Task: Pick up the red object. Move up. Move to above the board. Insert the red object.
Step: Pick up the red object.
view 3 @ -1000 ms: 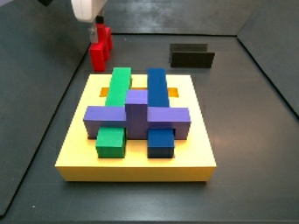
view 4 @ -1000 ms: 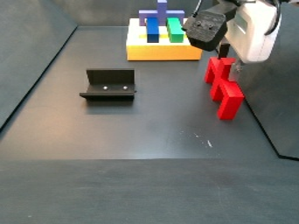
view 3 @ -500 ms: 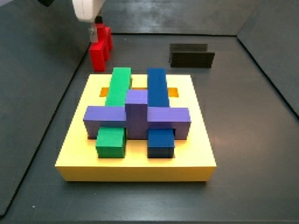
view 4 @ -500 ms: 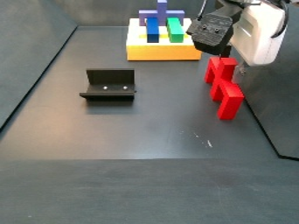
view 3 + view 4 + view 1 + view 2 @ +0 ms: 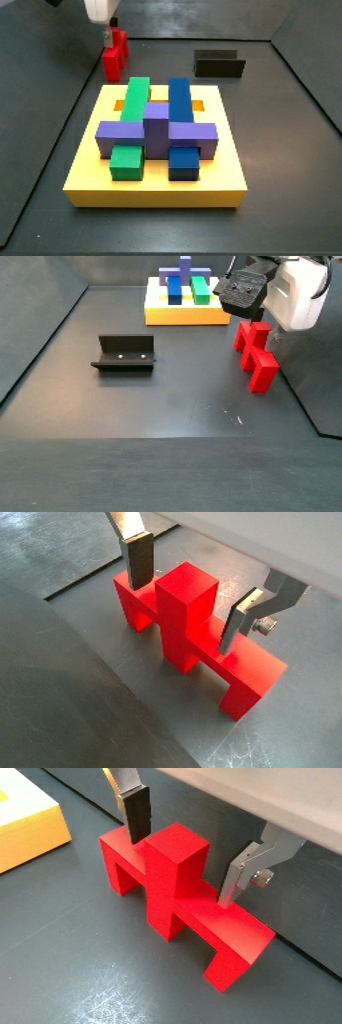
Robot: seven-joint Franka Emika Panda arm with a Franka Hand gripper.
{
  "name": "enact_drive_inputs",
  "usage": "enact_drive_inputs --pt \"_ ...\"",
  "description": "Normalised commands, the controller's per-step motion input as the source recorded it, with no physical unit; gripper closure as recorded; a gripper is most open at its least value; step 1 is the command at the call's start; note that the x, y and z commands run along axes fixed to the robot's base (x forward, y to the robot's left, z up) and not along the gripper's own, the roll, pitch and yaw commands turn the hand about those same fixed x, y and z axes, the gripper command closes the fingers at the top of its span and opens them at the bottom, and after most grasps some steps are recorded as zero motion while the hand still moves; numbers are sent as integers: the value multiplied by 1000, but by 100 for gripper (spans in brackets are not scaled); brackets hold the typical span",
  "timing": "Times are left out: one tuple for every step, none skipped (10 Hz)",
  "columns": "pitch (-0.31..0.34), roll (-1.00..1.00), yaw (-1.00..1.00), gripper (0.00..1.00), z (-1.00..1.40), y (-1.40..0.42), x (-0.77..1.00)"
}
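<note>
Gripper low, jaws spread apart

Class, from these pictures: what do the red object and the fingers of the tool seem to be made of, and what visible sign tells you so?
Red object: probably plastic, a uniform bright red with a smooth, faintly glossy surface and crisp edges. The tool straddles it on the floor, jaws open; its fingers look like bare metal, flat silver plates catching the light, with dark matte pads, possibly rubber.

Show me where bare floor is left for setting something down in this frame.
Widest free patch: dark floor in front of the dark L-shaped fixture and bright red stepped block. Crowded: the gripper straddles that block, jaws open; the thick yellow board is filled with green, blue and purple blocks.
</note>
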Motion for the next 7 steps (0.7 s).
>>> enact_drive_inputs --pt "0 -13 -6 0 0 63 43" --pt "0 -16 -46 0 0 29 103" --pt "0 0 -43 0 0 9 80" --pt "0 0 -77 0 0 0 0" --pt "4 0 -100 0 0 0 49" --pt "0 0 -106 0 0 0 0" --pt "0 0 -117 0 -60 0 117"
